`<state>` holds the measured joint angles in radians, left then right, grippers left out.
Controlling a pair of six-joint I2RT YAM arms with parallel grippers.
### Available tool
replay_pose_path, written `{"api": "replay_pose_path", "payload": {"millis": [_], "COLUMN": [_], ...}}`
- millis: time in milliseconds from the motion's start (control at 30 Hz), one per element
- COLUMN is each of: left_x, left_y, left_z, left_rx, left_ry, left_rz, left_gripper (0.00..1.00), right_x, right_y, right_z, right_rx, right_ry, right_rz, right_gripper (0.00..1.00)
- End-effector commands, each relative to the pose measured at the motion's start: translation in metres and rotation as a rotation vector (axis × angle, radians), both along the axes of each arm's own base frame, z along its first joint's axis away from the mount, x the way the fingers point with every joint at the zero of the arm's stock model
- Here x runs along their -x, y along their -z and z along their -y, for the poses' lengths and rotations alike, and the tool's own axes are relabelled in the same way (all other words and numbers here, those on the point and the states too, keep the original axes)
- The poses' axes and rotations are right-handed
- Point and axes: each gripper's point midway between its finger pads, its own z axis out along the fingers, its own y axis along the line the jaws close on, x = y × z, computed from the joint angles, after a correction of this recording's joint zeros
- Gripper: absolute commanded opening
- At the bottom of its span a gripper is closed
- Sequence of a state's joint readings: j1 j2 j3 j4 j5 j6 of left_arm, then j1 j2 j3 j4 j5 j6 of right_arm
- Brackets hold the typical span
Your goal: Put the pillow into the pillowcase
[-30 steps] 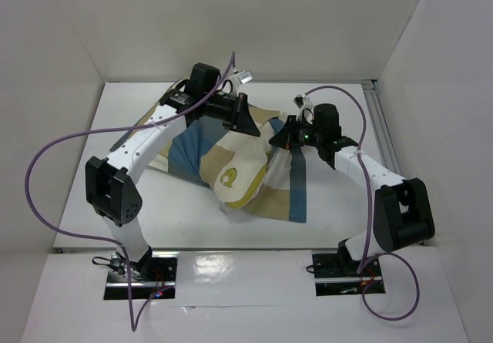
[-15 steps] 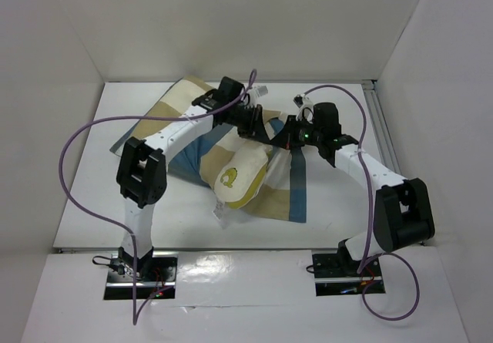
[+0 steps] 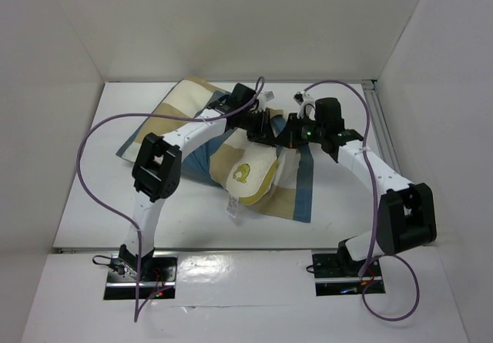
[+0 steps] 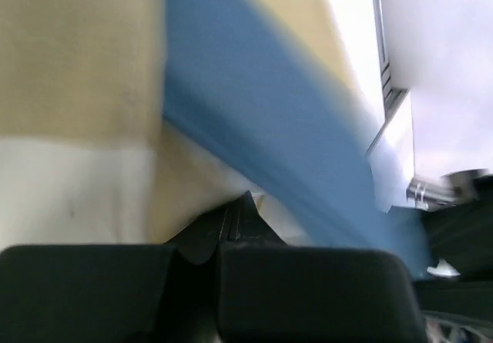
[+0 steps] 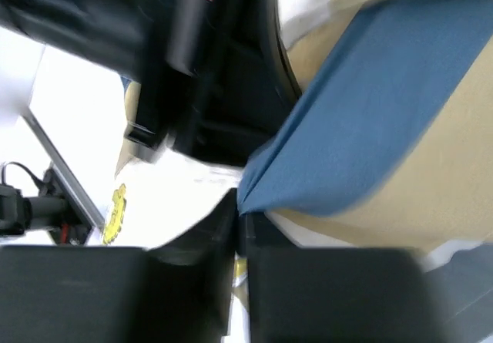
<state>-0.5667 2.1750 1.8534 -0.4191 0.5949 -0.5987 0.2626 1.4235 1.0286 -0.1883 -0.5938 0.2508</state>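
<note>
Left gripper (image 4: 235, 212): shut on nothing beside pillowcase hem; right gripper (image 5: 237, 204): pinched tight on pillowcase (image 3: 289, 196) hem, blurred close up. Far end of pillow (image 3: 246, 177) hidden beneath arms and cloth.

pillow (image 3: 246, 175) apparently partly inside pillowcase (image 3: 296, 195), on table (image 3: 96, 204)

Cream pillow (image 3: 245, 177) partly inside rumpled checked pillowcase (image 3: 295, 198)

Your left arm (image 3: 196, 131) and right arm (image 3: 360, 158), white links, black joint housings, black left tool (image 4: 231, 208) and right tool (image 5: 237, 204), looping purple cables (image 3: 81, 150), green wrist light (image 3: 306, 135).
</note>
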Motion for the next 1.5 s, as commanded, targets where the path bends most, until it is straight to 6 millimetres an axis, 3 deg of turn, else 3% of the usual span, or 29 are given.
{"api": "replay_pose_path", "payload": {"millis": [0,33,67,100,133,200,267,333,367,400,433,467,500,533,567,633,667,733,767,833,933,1000,1067,1100,1133,1200,1267,1400,1467], "left_x": [-0.036,-0.035,-0.033,-0.034,-0.032,-0.014,0.004,0.019,0.028,0.035,0.034,0.043,0.053,0.06,0.079,0.091,0.111,0.123,0.135,0.146,0.144,0.13,0.118,0.106,0.1,0.086,0.083,0.082,0.073], "left_y": [-0.037,-0.059,-0.064,-0.069,-0.084,-0.081,-0.077,-0.1,-0.094,-0.109,-0.104,-0.086,-0.092,-0.086,-0.064,-0.055,-0.051,-0.046,-0.034,-0.037,-0.005,0.01,0.037,0.036,0.04,0.042,0.031,-0.017,-0.045], "left_z": [-0.001,-0.002,-0.005,-0.012,-0.014,-0.028,-0.034,-0.039,-0.043,-0.051,-0.061,-0.07,-0.075,-0.08,-0.082,-0.086,-0.08,-0.075,-0.071,-0.06,-0.057,-0.063,-0.077,-0.079,-0.081,-0.08,-0.077,-0.061,-0.065], "left_rx": [0.012,0.026,0.01,-0.013,-0.017,-0.083,-0.089,-0.057,-0.081,-0.082,-0.145,-0.203,-0.222,-0.252,-0.308,-0.372,-0.389,-0.435,-0.494,-0.514,-0.618,-0.704,-0.853,-0.869,-0.883,-0.878,-0.852,-0.646,-0.568], "left_ry": [-0.107,-0.101,-0.084,-0.087,-0.076,-0.052,-0.027,-0.014,-0.006,-0.019,-0.066,-0.063,-0.061,-0.057,-0.024,-0.021,0.014,0.031,0.048,0.058,0.069,0.004,-0.035,-0.08,-0.103,-0.122,-0.125,-0.063,-0.076], "left_rz": [0.126,0.16,0.169,0.17,0.187,0.146,0.092,0.112,0.111,0.152,0.175,0.169,0.209,0.216,0.197,0.251,0.273,0.329,0.366,0.434,0.435,0.445,0.43,0.42,0.394,0.342,0.332,0.342,0.358], "left_gripper": [0.0,0.0,0.01,0.14,0.18,0.28,0.36,0.41,0.51,0.56,0.62,0.71,0.73,0.74,0.75,0.79,0.81,0.85,0.87,0.91,0.93,0.93,0.91,0.86,0.54,0.02,0.0,0.0,0.0], "right_x": [0.003,-0.003,-0.004,-0.007,-0.006,-0.005,-0.007,-0.009,-0.006,-0.002,-0.001,0.004,0.008,0.013,0.019,0.028,0.032,0.044,0.047,0.054,0.058,0.06,0.06,0.062,0.064,0.064,0.062,0.054,0.045], "right_y": [-0.017,-0.004,0.0,0.001,-0.001,-0.01,-0.022,-0.03,-0.032,-0.029,-0.028,-0.027,-0.025,-0.019,-0.013,0.0,0.005,0.02,0.027,0.033,0.034,0.033,0.035,0.035,0.034,0.033,0.028,0.023,0.02], "right_z": [-0.001,0.004,0.007,0.013,0.016,0.029,0.046,0.055,0.062,0.066,0.073,0.079,0.082,0.085,0.089,0.093,0.093,0.095,0.095,0.094,0.091,0.087,0.09,0.09,0.086,0.081,0.074,0.062,0.056], "right_rx": [-0.001,0.032,0.045,0.048,0.044,0.031,0.021,0.021,0.024,0.033,0.042,0.04,0.041,0.047,0.039,0.036,0.032,0.026,0.027,0.023,0.007,-0.002,0.001,-0.006,-0.018,-0.05,-0.097,-0.171,-0.185], "right_ry": [-0.041,-0.008,0.018,0.052,0.08,0.168,0.257,0.314,0.36,0.385,0.409,0.459,0.476,0.494,0.525,0.544,0.55,0.562,0.568,0.563,0.55,0.531,0.54,0.545,0.523,0.504,0.482,0.467,0.472], "right_rz": [0.04,0.004,-0.011,-0.004,0.007,0.037,0.067,0.079,0.08,0.063,0.063,0.052,0.042,0.021,0.005,-0.032,-0.047,-0.083,-0.109,-0.131,-0.142,-0.148,-0.156,-0.16,-0.166,-0.153,-0.142,-0.137,-0.111], "right_gripper": [0.18,0.36,0.54,0.61,0.68,0.79,0.8,0.8,0.8,0.79,0.79,0.79,0.79,0.79,0.79,0.79,0.79,0.8,0.81,0.83,0.84,0.86,0.86,0.86,0.84,0.8,0.77,0.73,0.71]}}
